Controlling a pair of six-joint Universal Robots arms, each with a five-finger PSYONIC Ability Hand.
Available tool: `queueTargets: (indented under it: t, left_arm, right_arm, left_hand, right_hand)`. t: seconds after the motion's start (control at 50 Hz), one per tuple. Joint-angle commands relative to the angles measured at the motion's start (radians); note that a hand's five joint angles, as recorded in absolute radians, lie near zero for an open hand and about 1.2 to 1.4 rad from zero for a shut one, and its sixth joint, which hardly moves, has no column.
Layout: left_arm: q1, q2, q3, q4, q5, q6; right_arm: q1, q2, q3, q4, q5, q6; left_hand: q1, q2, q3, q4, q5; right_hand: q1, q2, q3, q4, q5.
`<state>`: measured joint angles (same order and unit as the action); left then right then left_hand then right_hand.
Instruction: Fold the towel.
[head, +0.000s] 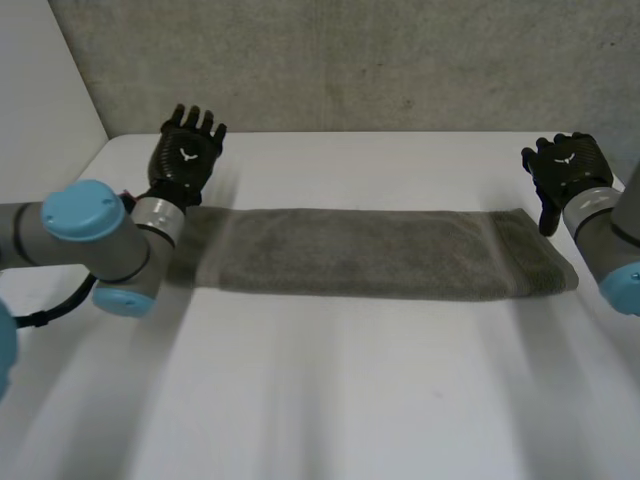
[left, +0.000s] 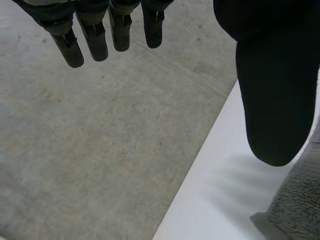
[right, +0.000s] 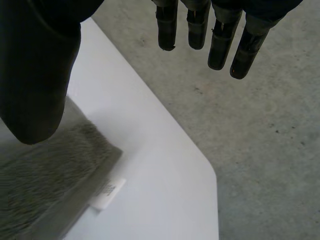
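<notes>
While the grey towel (head: 370, 255) lies as a long folded strip across the middle of the white worktop (head: 330, 400), reaching from near the left edge to near the right edge, neither hand has hold of it.

The left hand (head: 187, 155) is at the worktop's far left corner, back upward. It sits just beyond the towel's left end, on the side nearer the far edge. In its wrist view the fingers (left: 95, 40) are straight and slightly spread, pointing out past the worktop's edge over the grey concrete (left: 90, 150). The thumb (left: 272, 100) stands well apart from them with nothing between. The towel's end corner lies flat on the worktop just beside the thumb tip.

The right hand (head: 565, 170) is at the far right corner, just beyond the towel's right end. Its fingers (right: 220, 45) are also straight, extending past the rounded corner of the worktop. Its thumb (right: 35, 75) is spread wide and empty. The towel's end lies beside that thumb, and a small white label (right: 107, 192) sticks out from the towel's edge onto the worktop.
</notes>
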<state>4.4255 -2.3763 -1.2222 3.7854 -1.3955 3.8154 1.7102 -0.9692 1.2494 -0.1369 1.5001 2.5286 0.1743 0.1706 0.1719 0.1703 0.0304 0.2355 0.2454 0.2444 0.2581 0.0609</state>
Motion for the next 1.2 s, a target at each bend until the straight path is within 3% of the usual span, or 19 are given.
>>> queueTargets:
  t: [0.02, 0.12, 0.2, 0.32, 0.52, 0.58, 0.6, 0.62, 0.64, 0.84, 0.94, 1.02, 1.06, 1.2]
  left_arm:
    - [0.018, 0.204, -0.227, -0.007, 0.007, -0.138]
    - [0.031, 0.322, -0.354, -0.015, 0.007, -0.297]
    - [0.043, 0.406, -0.450, -0.033, 0.007, -0.448]
    - [0.045, 0.454, -0.536, -0.036, 0.010, -0.560]
    - [0.040, 0.457, -0.570, -0.030, 0.006, -0.559]
    - [0.038, 0.456, -0.570, -0.027, 0.004, -0.557]
    - [0.038, 0.456, -0.570, -0.026, 0.004, -0.557]
    - [0.038, 0.456, -0.570, -0.026, 0.004, -0.557]
    - [0.040, 0.456, -0.571, -0.026, 0.004, -0.557]
    - [0.045, 0.460, -0.580, -0.026, 0.004, -0.557]
    - [0.046, 0.479, -0.580, -0.027, 0.000, -0.557]
    - [0.046, 0.486, -0.580, -0.029, 0.003, -0.559]
    - [0.046, 0.490, -0.579, -0.029, 0.004, -0.562]
    - [0.043, 0.490, -0.570, -0.032, 0.004, -0.566]
  right_arm:
    - [-0.004, -0.068, 0.054, 0.262, -0.060, 0.005]
    - [-0.011, -0.071, 0.099, 0.346, -0.113, 0.022]
    - [-0.058, -0.065, 0.136, 0.303, -0.165, 0.056]
    - [-0.092, -0.010, 0.134, 0.214, -0.173, 0.067]
    - [-0.136, 0.056, 0.120, 0.148, -0.169, 0.056]
    - [-0.144, 0.073, 0.114, 0.146, -0.169, 0.055]
    - [-0.147, 0.078, 0.108, 0.146, -0.167, 0.055]
    - [-0.147, 0.078, 0.108, 0.146, -0.167, 0.055]
    - [-0.155, 0.079, 0.102, 0.145, -0.166, 0.058]
    - [-0.250, 0.046, 0.094, 0.138, -0.149, 0.042]
    - [-0.362, -0.012, 0.074, 0.149, -0.144, -0.100]
    - [-0.373, -0.014, 0.033, 0.149, -0.127, -0.174]
    - [-0.353, -0.020, 0.007, 0.152, -0.106, -0.182]
    - [-0.036, -0.077, -0.109, 0.085, -0.083, -0.100]
  left_hand:
    - [0.004, 0.008, 0.006, 0.008, -0.027]
    - [0.001, 0.005, 0.003, 0.005, -0.030]
    - [0.004, 0.008, 0.006, 0.008, -0.027]
    - [0.004, 0.008, 0.006, 0.008, -0.027]
    - [0.001, 0.005, 0.003, 0.005, -0.030]
    - [0.001, 0.005, 0.003, 0.005, -0.030]
    - [0.001, 0.005, 0.003, 0.005, -0.030]
    - [0.001, 0.005, 0.003, 0.005, -0.030]
    - [0.001, 0.005, 0.003, 0.005, -0.030]
    - [0.001, 0.005, 0.003, 0.005, -0.030]
    - [0.001, 0.005, 0.003, 0.005, -0.030]
    - [0.001, 0.005, 0.003, 0.005, -0.030]
    - [0.001, 0.005, 0.003, 0.005, -0.030]
    - [0.001, 0.005, 0.003, 0.005, -0.030]
  right_hand:
    - [-0.061, -0.071, -0.070, -0.084, -0.061]
    - [-0.048, -0.058, -0.057, -0.070, -0.048]
    - [0.069, 0.059, 0.060, 0.047, 0.069]
    - [0.190, 0.180, 0.181, 0.167, 0.190]
    - [0.390, 0.380, 0.381, 0.367, 0.390]
    - [0.601, 0.591, 0.592, 0.578, 0.601]
    - [0.848, 0.838, 0.839, 0.826, 0.848]
    - [0.851, 0.841, 0.842, 0.828, 0.851]
    - [1.141, 1.131, 1.132, 1.119, 1.141]
    - [1.161, 1.151, 1.152, 1.138, 1.161]
    - [1.161, 1.151, 1.152, 1.138, 1.161]
    - [1.161, 1.151, 1.152, 1.138, 1.161]
    - [1.161, 1.151, 1.152, 1.138, 1.161]
    - [1.161, 1.151, 1.152, 1.138, 1.161]
